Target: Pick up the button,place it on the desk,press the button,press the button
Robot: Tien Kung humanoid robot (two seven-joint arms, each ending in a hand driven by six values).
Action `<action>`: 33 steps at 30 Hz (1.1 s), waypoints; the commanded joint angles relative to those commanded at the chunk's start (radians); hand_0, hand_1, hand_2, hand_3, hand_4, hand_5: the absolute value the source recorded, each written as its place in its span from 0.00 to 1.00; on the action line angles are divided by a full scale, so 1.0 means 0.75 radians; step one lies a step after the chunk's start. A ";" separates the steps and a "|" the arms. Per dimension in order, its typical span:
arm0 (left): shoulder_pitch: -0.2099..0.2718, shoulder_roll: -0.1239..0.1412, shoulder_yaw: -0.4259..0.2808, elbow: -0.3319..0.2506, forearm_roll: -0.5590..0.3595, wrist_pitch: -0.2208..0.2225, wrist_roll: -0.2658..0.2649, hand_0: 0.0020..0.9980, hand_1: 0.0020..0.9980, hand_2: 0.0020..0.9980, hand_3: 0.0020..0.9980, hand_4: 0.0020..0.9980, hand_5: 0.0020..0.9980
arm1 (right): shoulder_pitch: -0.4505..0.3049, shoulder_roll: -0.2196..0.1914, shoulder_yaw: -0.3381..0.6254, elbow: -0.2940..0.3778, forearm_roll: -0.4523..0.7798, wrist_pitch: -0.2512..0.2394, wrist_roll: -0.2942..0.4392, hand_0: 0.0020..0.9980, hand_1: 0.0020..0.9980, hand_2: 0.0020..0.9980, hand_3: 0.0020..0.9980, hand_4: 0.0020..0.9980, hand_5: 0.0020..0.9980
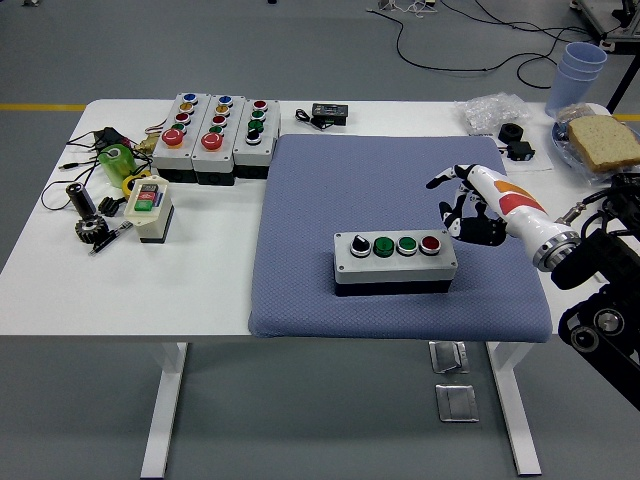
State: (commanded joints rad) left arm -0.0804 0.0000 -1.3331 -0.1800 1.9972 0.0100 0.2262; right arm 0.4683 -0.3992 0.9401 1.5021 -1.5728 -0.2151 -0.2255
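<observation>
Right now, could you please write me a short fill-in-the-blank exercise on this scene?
1. The button box lies on the ____ mat.
2. The box's rightmost button is ____.
3. The right hand hovers open, holding ____.
4. Sliced ____ sits on the plate at the table's far right.

Missing words: blue; red; nothing; bread

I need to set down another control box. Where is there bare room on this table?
Free: the blue mat behind the four-button box, and the white table in front of the small two-button box. Crowded: the far-left corner with three button boxes, and around the right hand.
</observation>
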 joint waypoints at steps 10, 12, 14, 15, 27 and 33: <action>-0.009 0.000 0.006 0.000 -0.010 0.002 -0.001 0.66 0.64 0.66 0.56 0.33 0.85 | -0.066 0.024 0.083 -0.010 0.546 -0.126 0.251 0.69 0.59 0.68 0.92 0.78 0.38; -0.011 0.000 0.008 0.000 -0.013 0.002 -0.001 0.66 0.64 0.66 0.56 0.33 0.85 | -0.083 0.034 0.113 -0.010 0.668 -0.119 0.304 0.81 0.73 0.84 0.93 0.79 0.40; -0.012 0.000 0.009 0.000 -0.012 0.002 -0.001 0.66 0.64 0.66 0.56 0.33 0.85 | -0.091 0.038 0.125 -0.011 0.772 -0.117 0.336 0.81 0.73 0.84 0.93 0.79 0.40; -0.012 0.000 0.010 0.000 -0.012 0.002 -0.001 0.66 0.64 0.66 0.56 0.33 0.85 | -0.101 0.044 0.140 -0.011 0.832 -0.114 0.366 0.81 0.73 0.84 0.93 0.79 0.40; -0.014 0.000 0.015 0.000 -0.013 0.000 0.000 0.66 0.64 0.66 0.56 0.33 0.85 | -0.211 0.101 0.285 -0.089 1.508 -0.124 0.458 0.82 0.78 0.85 0.85 0.79 0.43; -0.015 0.000 0.020 0.000 -0.016 0.000 0.000 0.66 0.64 0.66 0.56 0.33 0.85 | -0.264 0.137 0.319 -0.105 1.743 -0.125 0.458 0.77 0.73 0.80 0.81 0.77 0.42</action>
State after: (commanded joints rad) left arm -0.0918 0.0000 -1.3183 -0.1800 1.9852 0.0100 0.2262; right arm 0.2700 -0.2962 1.1793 1.4237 -0.2659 -0.3091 0.1178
